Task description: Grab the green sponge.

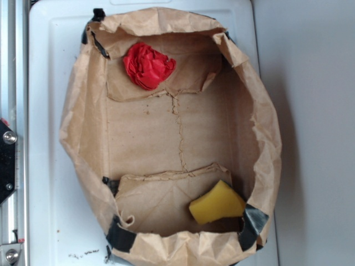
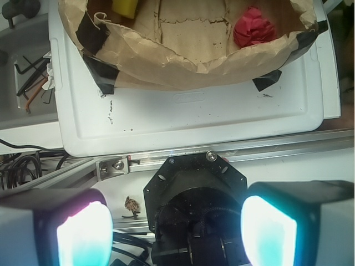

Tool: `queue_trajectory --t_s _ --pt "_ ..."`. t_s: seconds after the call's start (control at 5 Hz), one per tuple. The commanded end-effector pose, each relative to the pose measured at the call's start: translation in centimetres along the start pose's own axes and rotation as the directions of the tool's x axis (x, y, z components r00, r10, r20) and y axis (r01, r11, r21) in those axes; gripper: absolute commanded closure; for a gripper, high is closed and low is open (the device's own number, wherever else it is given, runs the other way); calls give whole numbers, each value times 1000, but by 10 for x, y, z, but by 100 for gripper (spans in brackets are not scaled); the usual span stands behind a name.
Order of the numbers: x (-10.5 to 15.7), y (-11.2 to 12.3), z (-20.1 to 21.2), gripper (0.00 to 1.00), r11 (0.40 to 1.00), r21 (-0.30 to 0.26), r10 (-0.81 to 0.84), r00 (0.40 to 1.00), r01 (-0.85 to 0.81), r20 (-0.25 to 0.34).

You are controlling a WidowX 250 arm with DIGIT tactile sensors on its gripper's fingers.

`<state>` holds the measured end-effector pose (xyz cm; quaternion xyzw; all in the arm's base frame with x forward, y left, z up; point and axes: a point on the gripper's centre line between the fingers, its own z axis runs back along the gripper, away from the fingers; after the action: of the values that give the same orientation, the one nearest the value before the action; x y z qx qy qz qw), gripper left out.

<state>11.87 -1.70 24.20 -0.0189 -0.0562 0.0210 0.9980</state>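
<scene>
The green sponge [image 1: 217, 203], which looks yellow, is a soft wedge lying in the lower right corner of a brown paper bag [image 1: 83, 127]. In the wrist view only a sliver of the sponge [image 2: 123, 6] shows at the top edge inside the bag. My gripper [image 2: 176, 230] is open, its two glowing pads wide apart with nothing between them. It hangs over the black robot base [image 2: 194, 194], well outside the bag and far from the sponge. The gripper does not show in the exterior view.
A crumpled red paper ball [image 1: 147, 65] lies in the bag's upper left corner. The bag sits on a white plastic lid [image 2: 194, 122]. An aluminium rail [image 2: 233, 152] runs beside the lid. Allen keys [image 2: 30, 83] and cables [image 2: 22, 166] lie at the left.
</scene>
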Motion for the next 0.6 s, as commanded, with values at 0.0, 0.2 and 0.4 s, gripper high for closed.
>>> queue_trajectory --t_s 0.0,0.2,0.4 --pt "0 0 0 0 1000 0 0 1000 0 0" --pt "3 -10 6 0 999 -6 39 999 -39 23" --pt "9 -9 3 0 998 -21 57 997 -56 44"
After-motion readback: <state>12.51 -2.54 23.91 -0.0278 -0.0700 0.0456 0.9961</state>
